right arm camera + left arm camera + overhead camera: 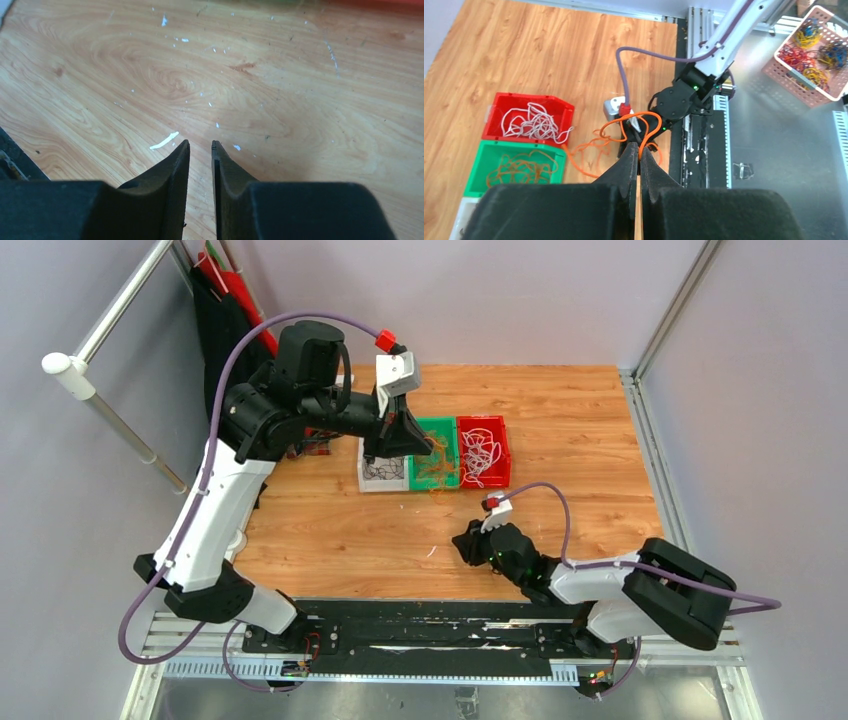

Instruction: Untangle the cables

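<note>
1. The table [330,530] was wood-grain laminate. Grey walls [500,300] stood round it, with metal rails [660,460] at its edges. The right wrist view showed small white flecks scattered over the wood.
2. Three plastic bins stood touching in one row at mid-table: a white bin [364,486], a green bin [437,421] and a red bin [505,452].
3. The cables were sorted by colour. Black cables [383,469] lay in the white bin, orange cables [437,468] in the green one and white cables [480,452] in the red one. A few orange strands spilled over the green bin's near rim onto the table.
4. One pink basket [785,70] of coloured cable bundles sat off the table, beyond the arm bases.
5. Of the two arms, the left reached high and forward. The left gripper [640,146] hung above the bins with its jaws pinched together on one orange cable [644,114], which looped up past the fingertips and trailed down toward the green bin.
6. The right arm was folded low near its base. The right gripper [200,144] slanted only slightly down, close to bare wood with its jaws a narrow gap apart and nothing between them.
</note>
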